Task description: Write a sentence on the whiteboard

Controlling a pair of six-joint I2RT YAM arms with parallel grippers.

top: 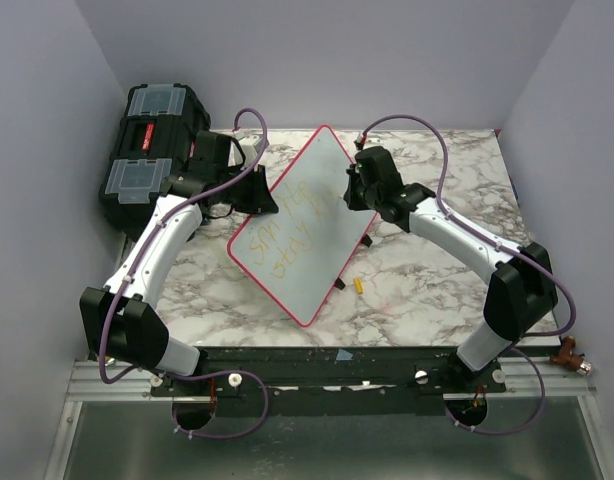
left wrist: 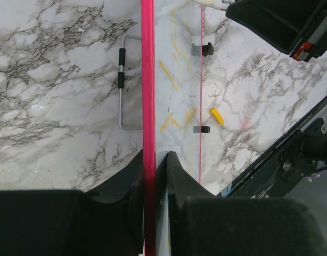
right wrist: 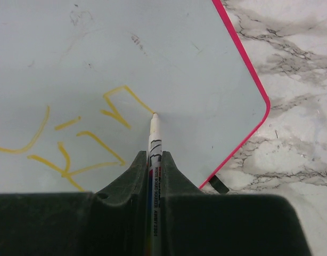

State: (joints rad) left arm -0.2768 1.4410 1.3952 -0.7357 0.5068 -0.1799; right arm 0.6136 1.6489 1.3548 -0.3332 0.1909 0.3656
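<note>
Toolbox [top: 152, 150] sits at the far left corner of the bench [top: 427, 290], out of the work. Just right of it, the left gripper [top: 255, 190] is clamped on the left edge of the whiteboard [top: 322, 165], and the wrist view shows its fingers [left wrist: 177, 176] pinching the pink frame from both sides. The board lies mid-bench, turned on the diagonal between the two arms; whether it rests fully flat I cannot tell.

The sentence [top: 282, 235] runs in two faint yellow-orange lines across its middle. At the board's right side, the right gripper [right wrist: 154, 156] is closed on a marker [right wrist: 154, 136], whose tip touches the white surface at the end of an angular stroke. A black clip [right wrist: 219, 185] sits on the frame just beyond. A small yellow cap [top: 358, 286] lies on the bench beside the board's lower right edge, clear of the pen.

The step in hand looks to be forming a letter.

- **Left arm:** its clamp should hold firm so pen drag cannot slide the board.
- **Right arm:** use light, even pressure and slow, short strokes, since this ink reads pale.
- **Spacing:** watch the room left toward the rounded corner, and start a fresh line rather than crowd the frame.
</note>
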